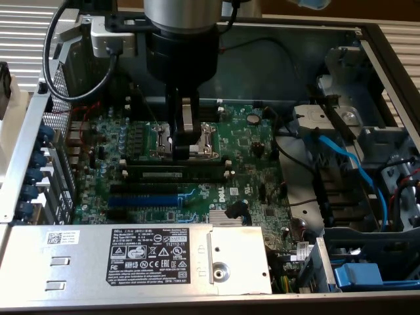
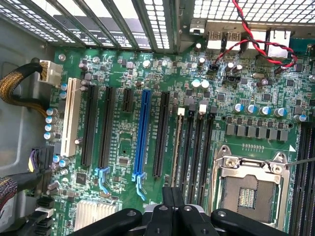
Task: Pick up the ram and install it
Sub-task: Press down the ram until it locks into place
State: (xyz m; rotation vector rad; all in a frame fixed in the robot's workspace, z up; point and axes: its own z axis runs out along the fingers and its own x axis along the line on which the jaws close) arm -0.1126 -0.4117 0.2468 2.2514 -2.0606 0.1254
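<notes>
A: Far to the exterior view's left of the CPU socket (image 1: pixel 209 138)?

B: Blue slot (image 1: pixel 141 199), lying flat on the green motherboard (image 1: pixel 243 141), further toward the camera than the socket, with black slots alongside.

A: Position of the ram (image 1: pixel 174 175)?

B: Just beside the socket, along its camera-side edge. Long, dark, with a pale label strip, standing on edge in a black slot between white end latches. Seen edge-on as a thin tan line in the wrist view (image 2: pixel 176 147), between the blue slot (image 2: pixel 142 135) and the socket (image 2: pixel 248 189). Fully seated or not: cannot tell.

A: And the end effector (image 1: pixel 185 152)?

B: Beside the socket, tips low above the ram slots and in line with the ram. Fingers pressed together in the wrist view (image 2: pixel 173 194), pinching nothing.

A: To the exterior view's right of the socket?

B: Finned silver heatsink (image 1: pixel 226 216), slightly right and nearer the camera. Well apart, further right, light blue cable (image 1: pixel 348 164) curving across the drive bay metalwork.
</notes>
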